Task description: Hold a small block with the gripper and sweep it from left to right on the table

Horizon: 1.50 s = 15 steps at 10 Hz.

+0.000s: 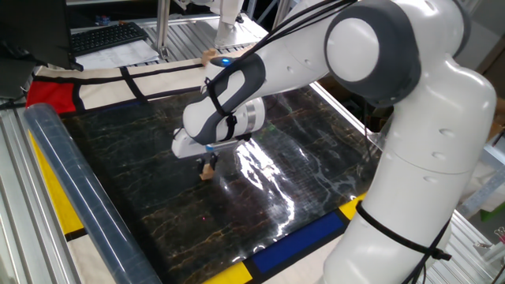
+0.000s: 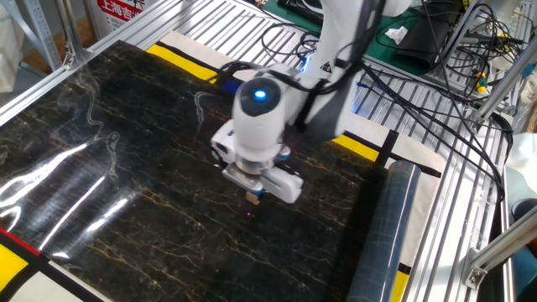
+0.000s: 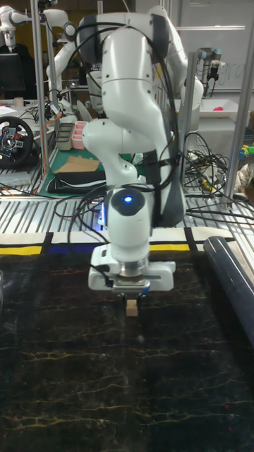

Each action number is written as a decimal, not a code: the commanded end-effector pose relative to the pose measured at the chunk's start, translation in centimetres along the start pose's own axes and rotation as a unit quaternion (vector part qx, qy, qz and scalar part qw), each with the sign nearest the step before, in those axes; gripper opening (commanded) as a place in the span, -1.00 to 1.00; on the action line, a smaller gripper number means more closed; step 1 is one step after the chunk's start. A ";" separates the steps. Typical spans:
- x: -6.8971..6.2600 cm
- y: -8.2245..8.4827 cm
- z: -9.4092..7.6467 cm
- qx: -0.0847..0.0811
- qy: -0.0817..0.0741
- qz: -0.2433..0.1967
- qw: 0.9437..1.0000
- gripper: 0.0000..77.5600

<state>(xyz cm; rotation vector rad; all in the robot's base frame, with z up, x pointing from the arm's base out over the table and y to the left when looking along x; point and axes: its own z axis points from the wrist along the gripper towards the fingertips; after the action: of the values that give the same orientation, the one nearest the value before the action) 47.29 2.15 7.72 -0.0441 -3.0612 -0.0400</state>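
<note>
The small block (image 1: 207, 171), a tiny tan wooden cube, sits pinched between the black fingers of my gripper (image 1: 207, 165), its underside on or just above the table (image 1: 300, 158). My gripper points straight down from the white wrist with the blue light. It is shut on the small block (image 2: 252, 199) near the middle of the black veined sheet (image 2: 126, 168), a little toward the plastic roll. Seen head-on in the tall fixed view, the small block (image 3: 132, 310) pokes out below the gripper (image 3: 132, 302) over the table (image 3: 70, 367).
A clear plastic roll (image 1: 71, 181) lies along one edge of the sheet (image 2: 382, 243) (image 3: 233, 282). Yellow, red, blue and white cloth panels (image 1: 47, 95) border the sheet. Cables (image 2: 419, 84) and aluminium rails (image 2: 470, 210) lie beyond the edges.
</note>
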 end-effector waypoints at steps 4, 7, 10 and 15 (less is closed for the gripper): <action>-1.8 -2.7 0.3 0.002 0.001 -0.028 1.000 -0.97; -1.7 -2.5 0.4 0.000 0.001 -0.031 1.000 -0.97; -1.7 -2.5 0.4 0.007 -0.001 -0.031 0.999 -0.97; -1.7 -2.5 0.4 0.030 -0.002 -0.059 0.998 -0.97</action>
<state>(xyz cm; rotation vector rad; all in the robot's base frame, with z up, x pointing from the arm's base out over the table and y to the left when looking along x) 48.91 -0.35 7.17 0.1180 -3.0610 0.0273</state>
